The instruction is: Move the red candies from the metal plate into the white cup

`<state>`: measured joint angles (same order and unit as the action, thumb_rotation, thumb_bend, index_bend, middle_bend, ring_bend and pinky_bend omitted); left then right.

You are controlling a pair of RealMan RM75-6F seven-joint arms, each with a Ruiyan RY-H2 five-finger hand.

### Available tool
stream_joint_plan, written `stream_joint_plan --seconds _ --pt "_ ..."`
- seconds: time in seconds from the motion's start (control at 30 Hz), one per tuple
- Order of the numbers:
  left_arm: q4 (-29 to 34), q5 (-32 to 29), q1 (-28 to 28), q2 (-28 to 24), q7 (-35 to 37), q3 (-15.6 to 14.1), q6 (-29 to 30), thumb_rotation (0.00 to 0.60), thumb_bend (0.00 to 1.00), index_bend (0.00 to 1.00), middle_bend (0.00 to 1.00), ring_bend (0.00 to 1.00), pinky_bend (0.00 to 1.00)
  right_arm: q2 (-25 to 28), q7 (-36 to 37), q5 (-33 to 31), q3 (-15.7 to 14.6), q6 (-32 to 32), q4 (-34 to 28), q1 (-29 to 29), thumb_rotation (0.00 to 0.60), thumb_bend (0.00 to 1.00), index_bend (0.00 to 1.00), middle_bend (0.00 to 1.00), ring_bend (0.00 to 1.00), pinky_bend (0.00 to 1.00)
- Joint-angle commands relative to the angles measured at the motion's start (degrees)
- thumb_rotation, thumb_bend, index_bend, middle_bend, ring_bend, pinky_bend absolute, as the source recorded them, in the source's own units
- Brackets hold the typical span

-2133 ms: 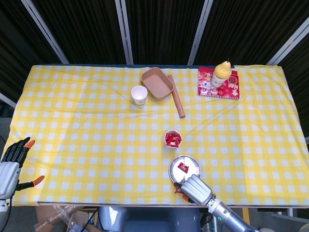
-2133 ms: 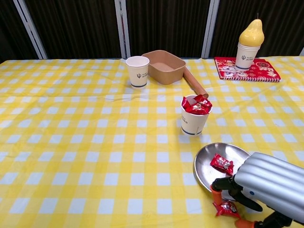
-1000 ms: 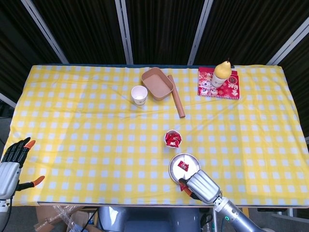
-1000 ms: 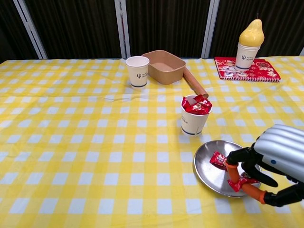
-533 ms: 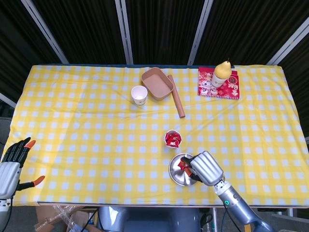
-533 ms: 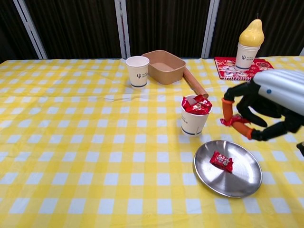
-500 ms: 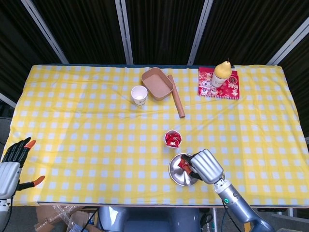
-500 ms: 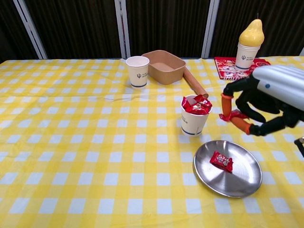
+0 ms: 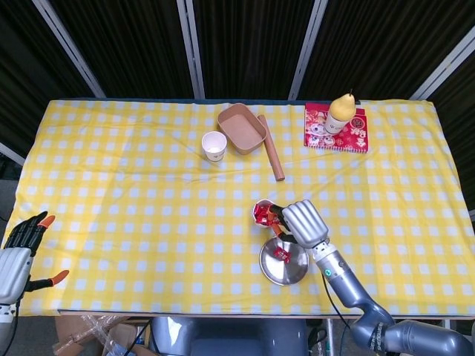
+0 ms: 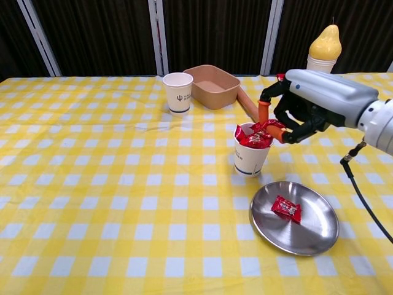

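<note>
One red candy (image 10: 286,208) lies on the metal plate (image 10: 313,236), a little left of its middle, and the plate sits on the yellow checked worktop (image 10: 110,203) near the front edge. Just behind the plate stands the white cup (image 10: 250,158), upright and heaped with red candies (image 10: 250,136) that rise above its rim.

The right hand (image 10: 288,114) hangs over the cup's right rim, fingers curled downward, and its orange-tipped fingertips (image 10: 264,113) pinch a red wrapper right at the top of the heap (whether that wrapper already rests on the pile, I cannot tell). In the head view the same hand (image 9: 300,219) covers the cup's right side, with the plate (image 9: 291,271) just below it.

The left hand (image 9: 16,256) shows only in the head view, at the bottom-left corner off the worktop's edge, holding nothing, its fingers held apart.

Farther back, well apart from the plate, a second white cup (image 10: 178,92) stands empty beside a brown paper tray (image 10: 212,86), and a wooden rolling pin (image 10: 249,106) lies diagonally just right of the tray. At the far right a red booklet (image 9: 336,128) carries a cup with a yellow pear-shaped top (image 10: 323,48).
</note>
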<state>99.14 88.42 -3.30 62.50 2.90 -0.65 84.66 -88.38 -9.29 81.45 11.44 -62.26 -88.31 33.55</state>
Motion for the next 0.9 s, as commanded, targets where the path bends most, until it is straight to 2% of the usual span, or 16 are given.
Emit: stream_joint_plan --seconds 0.03,0.33,0.63,0.73,0.9 --pt "0.0 0.2 -0.1 -0.1 0.1 0.0 0.0 0.600 0.00 0.00 0.00 0.00 0.00 -1.6 -0.5 -1.4 0.9 1.2 1.9 1.3 0.600 0.52 0.57 0.83 0.88 0.95" --pt "0.1 -0.4 -0.3 -0.6 1.0 0.1 -0.8 0.600 0.00 0.00 0.00 0.00 0.00 -3.9 -1.4 -4.4 1.9 2.7 6.1 3.2 0.600 0.52 0.57 0.83 0.88 0.95" --pt "0.3 -0.6 -0.4 -0.7 1.0 0.1 -1.0 0.600 0.00 0.00 0.00 0.00 0.00 -4.5 -1.5 -5.0 1.1 2.2 7.3 3.3 0.600 0.52 0.53 0.83 0.87 0.95" --pt "0.4 -0.7 -0.4 -0.8 1.0 0.0 -1.1 0.600 0.00 0.00 0.00 0.00 0.00 -4.3 -1.4 -5.0 0.9 1.8 7.1 3.2 0.600 0.50 0.47 0.83 0.87 0.95" --pt "0.5 -0.6 -0.4 -0.7 1.0 0.0 -1.0 0.600 0.00 0.00 0.00 0.00 0.00 -3.7 -1.3 -4.3 0.5 0.8 6.3 3.0 0.600 0.40 0.32 0.83 0.86 0.95"
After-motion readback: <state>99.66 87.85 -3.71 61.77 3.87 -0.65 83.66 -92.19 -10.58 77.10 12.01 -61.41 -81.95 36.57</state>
